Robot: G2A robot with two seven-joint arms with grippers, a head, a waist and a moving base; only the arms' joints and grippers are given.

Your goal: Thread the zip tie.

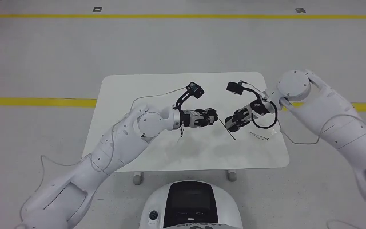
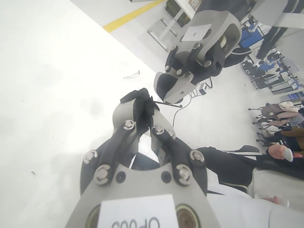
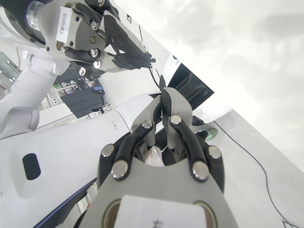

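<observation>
Above the middle of a white rectangular table with rounded corners [image 1: 131, 109], the robot's two arms meet almost tip to tip. The left gripper [image 2: 143, 100] has its jaws pressed fully together, pinching one end of a thin black plastic zip tie [image 2: 175, 105]. The tie is held in the air and crosses the short gap to the right gripper [image 3: 162, 100]. Those jaws are also closed tight, clamped on the strap, and a short length pokes out beyond them. A second thin dark strip [image 1: 260, 136] lies loose on the table near the right arm, apart from both grippers.
</observation>
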